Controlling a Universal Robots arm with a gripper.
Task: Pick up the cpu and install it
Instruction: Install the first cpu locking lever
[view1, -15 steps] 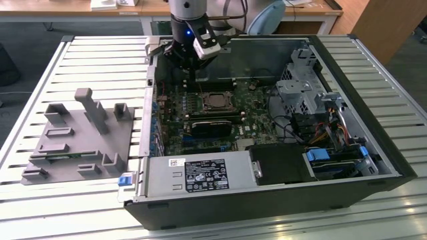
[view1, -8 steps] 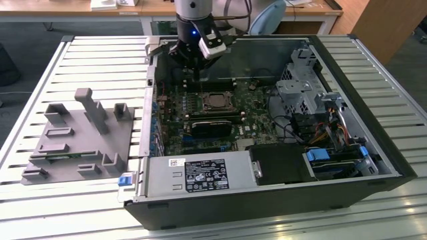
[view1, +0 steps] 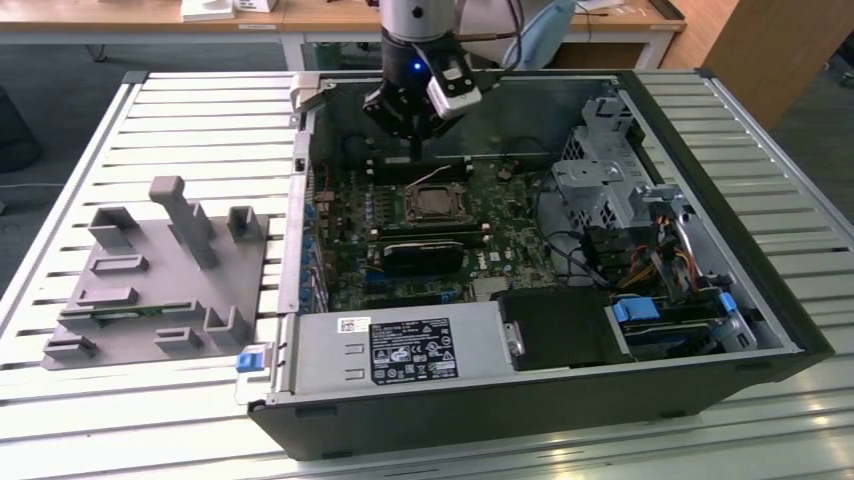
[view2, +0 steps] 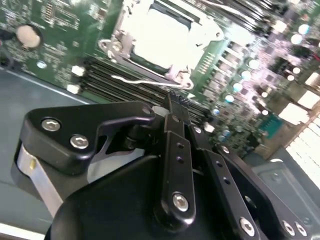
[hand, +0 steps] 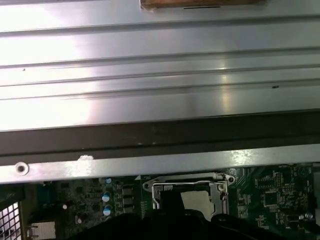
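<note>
The cpu (view1: 431, 205) is a small silvery-grey square lying flat inside the metal-framed socket (view1: 431, 186) on the green motherboard of the open computer case. In the second wrist view the cpu (view2: 161, 34) shows as a bright pale square in the socket frame (view2: 207, 37). The cpu (hand: 199, 199) is also partly visible in the first wrist view, behind the dark gripper body. My gripper (view1: 418, 148) hangs above the board just beyond the socket. Its fingertips (view2: 177, 101) are pressed together with nothing visible between them.
A grey tray (view1: 160, 275) with upright fixtures lies on the slatted table at the exterior view's left. Dark RAM sticks (view1: 424, 243) sit near the socket. The power supply (view1: 400, 350), drive cage (view1: 607, 175) and cables (view1: 627, 260) crowd the case.
</note>
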